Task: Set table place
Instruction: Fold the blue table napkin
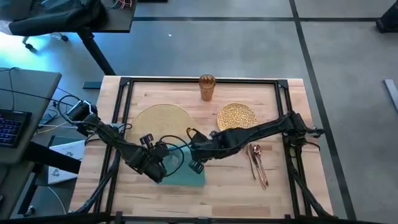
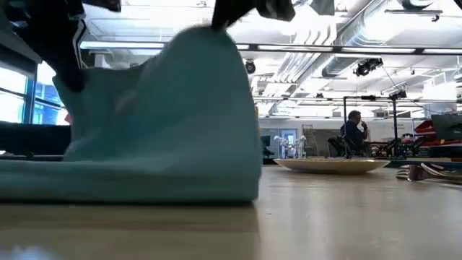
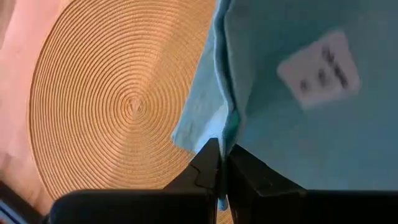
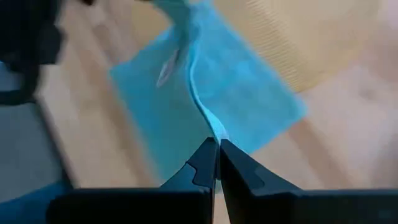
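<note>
Robotics lab or open office: exposed ceiling ducts (image 2: 339,61), grey floor (image 1: 249,43), desk with keyboard (image 1: 12,127), person (image 2: 354,130) seated among rigs beyond the bench (image 1: 230,186).

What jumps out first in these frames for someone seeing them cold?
The teal napkin, near the table's front edge: the left gripper and the right gripper are each shut on an edge of it, lifting part of it into a tent that fills the low view. Behind it lies the round placemat, bare, with the gold plate, the amber cup and the cutlery off to its right.
</note>
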Controlling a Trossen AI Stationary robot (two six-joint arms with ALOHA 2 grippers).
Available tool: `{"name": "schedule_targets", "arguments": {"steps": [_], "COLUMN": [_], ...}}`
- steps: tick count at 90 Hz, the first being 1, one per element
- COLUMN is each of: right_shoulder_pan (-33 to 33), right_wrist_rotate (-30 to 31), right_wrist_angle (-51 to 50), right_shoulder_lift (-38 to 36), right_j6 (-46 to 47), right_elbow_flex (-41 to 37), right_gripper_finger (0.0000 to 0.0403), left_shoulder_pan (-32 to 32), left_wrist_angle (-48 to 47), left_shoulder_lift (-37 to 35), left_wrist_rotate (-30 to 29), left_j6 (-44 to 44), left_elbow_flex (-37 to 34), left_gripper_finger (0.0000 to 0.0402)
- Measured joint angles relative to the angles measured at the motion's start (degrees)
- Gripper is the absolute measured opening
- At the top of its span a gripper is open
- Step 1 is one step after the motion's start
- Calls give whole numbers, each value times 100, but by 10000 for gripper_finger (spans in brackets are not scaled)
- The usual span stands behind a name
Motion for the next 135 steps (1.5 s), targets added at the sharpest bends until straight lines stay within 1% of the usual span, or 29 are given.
{"name": "schedule_targets", "arguments": {"steps": [8,14,21,30,42,49,56,61,68,79,91,101,108,120,135], "right_shoulder_pan": [-139,-211,-263,-279,-280,-258,-241,-226,-223,-312,-402,-460,-470,-467,-467], "right_wrist_rotate": [-41,-37,-93,-360,-625,-795,-896,-833,-602,-388,-194,-168,-111,341,756], "right_wrist_angle": [85,277,603,1030,1068,957,979,996,975,992,1024,1108,1131,1178,1163], "right_shoulder_lift": [9,15,15,17,17,17,17,15,15,62,262,365,466,520,522], "right_j6": [-8,-140,-279,-308,-307,-308,-309,-307,-260,-218,-219,-159,-158,-157,-157], "right_elbow_flex": [-404,-707,-1001,-1287,-1292,-1136,-954,-879,-865,-989,-1157,-1195,-1205,-1212,-1210], "right_gripper_finger": [0,0,0,0,0,0,0,0,0,0,0,0,0,0,8], "left_shoulder_pan": [15,9,-17,-66,-46,-37,-39,-33,5,110,254,346,382,391,391], "left_wrist_angle": [-5,-11,-81,-318,-648,-626,-574,-559,-518,-459,-29,395,480,586,626], "left_shoulder_lift": [0,0,0,0,0,-2,-2,-2,-3,2,2,2,7,7,7], "left_wrist_rotate": [121,320,526,786,1474,1694,1850,1757,1394,850,528,439,425,315,159], "left_j6": [-76,-78,-80,-91,-385,-405,-381,-325,-335,-379,-329,-289,-346,-512,-548], "left_elbow_flex": [-53,-8,221,600,1247,1494,1538,1485,1233,655,-63,-555,-763,-1005,-1091], "left_gripper_finger": [0,0,0,0,0,0,0,0,0,0,0,0,0,0,5]}}
